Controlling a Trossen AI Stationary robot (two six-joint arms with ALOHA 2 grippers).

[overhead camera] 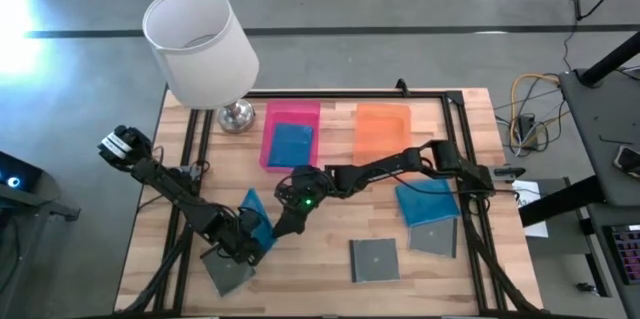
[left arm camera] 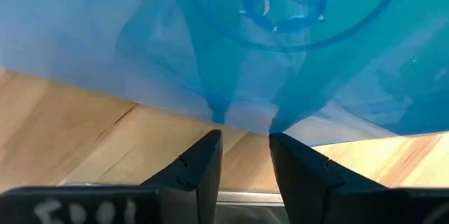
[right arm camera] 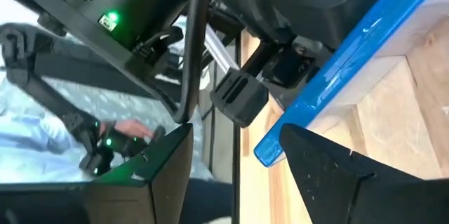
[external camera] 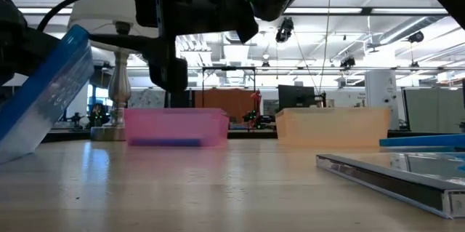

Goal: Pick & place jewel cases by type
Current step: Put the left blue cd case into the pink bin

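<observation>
The room is evenly and brightly lit from overhead ceiling strip lights, seen in the low view. Strong white glare blows out the floor at the high view's edge. The wooden surface carries a soft sheen and faint shadows. In the low view the near blue jewel case is blurred; the far room is sharper.

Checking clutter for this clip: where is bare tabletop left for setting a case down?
Bare wood lies between the pink tray and the lone grey case, and along the front edge right of it. It is crowded front-left, where the left gripper is close to a blue case beside the right gripper.
</observation>
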